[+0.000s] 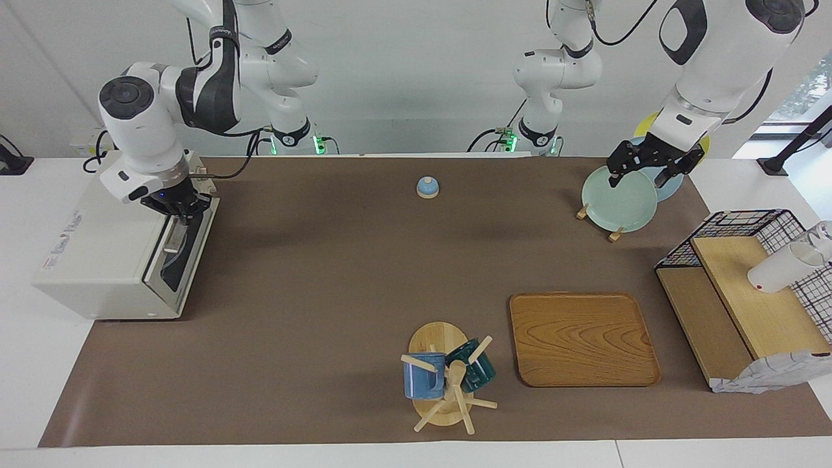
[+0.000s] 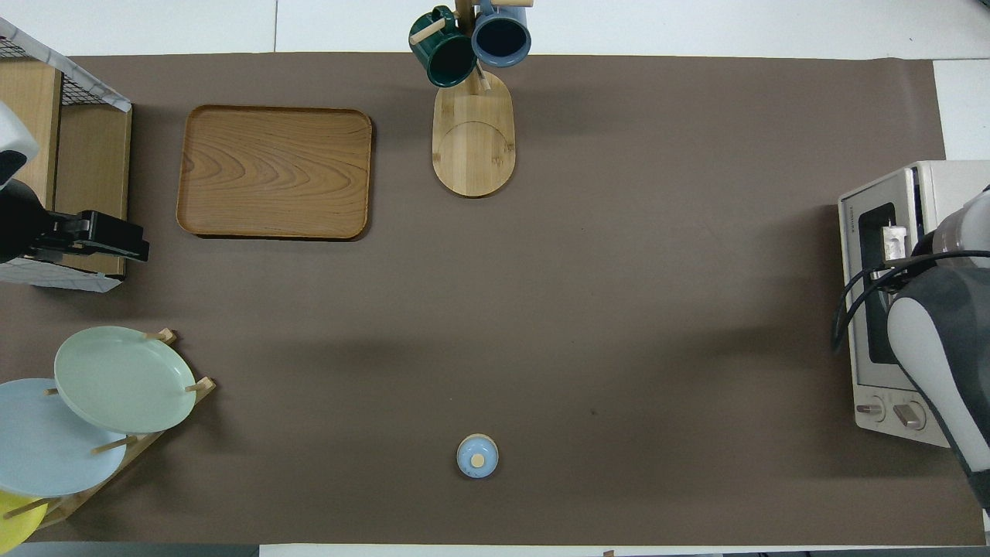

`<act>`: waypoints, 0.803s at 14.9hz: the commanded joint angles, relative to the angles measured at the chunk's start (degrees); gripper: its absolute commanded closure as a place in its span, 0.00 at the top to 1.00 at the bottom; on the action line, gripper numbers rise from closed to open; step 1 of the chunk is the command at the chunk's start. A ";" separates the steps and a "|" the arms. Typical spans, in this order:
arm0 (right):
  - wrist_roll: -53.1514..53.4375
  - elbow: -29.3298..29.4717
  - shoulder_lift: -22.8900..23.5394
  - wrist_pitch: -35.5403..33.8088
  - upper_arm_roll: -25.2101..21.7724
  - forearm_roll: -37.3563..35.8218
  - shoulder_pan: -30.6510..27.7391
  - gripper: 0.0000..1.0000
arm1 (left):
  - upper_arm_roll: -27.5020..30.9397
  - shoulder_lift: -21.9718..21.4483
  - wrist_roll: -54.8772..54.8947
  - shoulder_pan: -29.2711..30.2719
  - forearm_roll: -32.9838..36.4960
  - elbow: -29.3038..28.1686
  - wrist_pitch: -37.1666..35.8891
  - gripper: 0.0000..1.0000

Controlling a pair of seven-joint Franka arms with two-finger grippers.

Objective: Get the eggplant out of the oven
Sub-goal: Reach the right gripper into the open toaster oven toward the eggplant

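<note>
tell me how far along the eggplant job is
Nothing looks finished: the oven has its door up and no eggplant is visible on the table. In hand: the right claw, shut, sits at the door's handle, apparently about to pull it down. Left: open the door, lift the eggplant out. The left claw waits open near the plate rack.

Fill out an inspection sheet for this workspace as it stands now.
Surface: brown mat over a white table.
Job's things: oven at the right arm's end, door shut; eggplant not seen.
Clutter: wooden tray, mug tree with two mugs, plate rack, small blue bell, wire basket shelf.
Grippers: right pincer shut at the oven door's top edge; left pincer open near the plate rack, waiting.
Cables: black cable by the right wrist.
Surroundings: white wall, window.
</note>
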 commanded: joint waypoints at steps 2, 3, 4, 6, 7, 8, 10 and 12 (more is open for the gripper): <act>-0.11 -3.69 0.45 5.95 0.27 4.03 -0.03 0.00 | 0.17 -0.36 -0.33 0.06 -0.09 -0.02 -0.17 1.00; -0.11 -4.04 1.06 7.26 0.27 4.56 0.50 0.00 | 0.17 -0.36 -0.33 -0.03 -0.10 -0.02 -0.26 1.00; -0.11 -4.22 1.50 8.50 0.18 5.00 1.20 0.00 | 0.17 -0.36 -0.33 0.06 -0.01 -0.02 -0.17 1.00; -0.03 -4.57 2.73 10.08 0.27 5.79 1.64 0.00 | 0.17 -0.36 -0.33 0.06 -0.10 -0.02 -0.17 1.00; -0.03 -4.66 3.78 11.22 0.27 6.93 1.99 0.00 | 0.17 -0.36 -0.33 0.06 -0.10 -0.02 -0.17 1.00; -0.03 -4.66 4.75 12.71 0.27 7.63 2.17 0.00 | 0.17 -0.36 -0.33 0.06 -0.10 -0.02 -0.17 1.00; 0.06 -6.14 5.55 16.83 0.27 7.73 3.04 0.00 | 0.17 -0.36 -0.33 0.06 -0.01 -0.02 -0.17 1.00; 0.58 -8.34 5.81 20.79 0.27 7.73 3.84 0.00 | 0.17 -0.36 -0.33 0.06 -0.01 -0.02 -0.17 1.00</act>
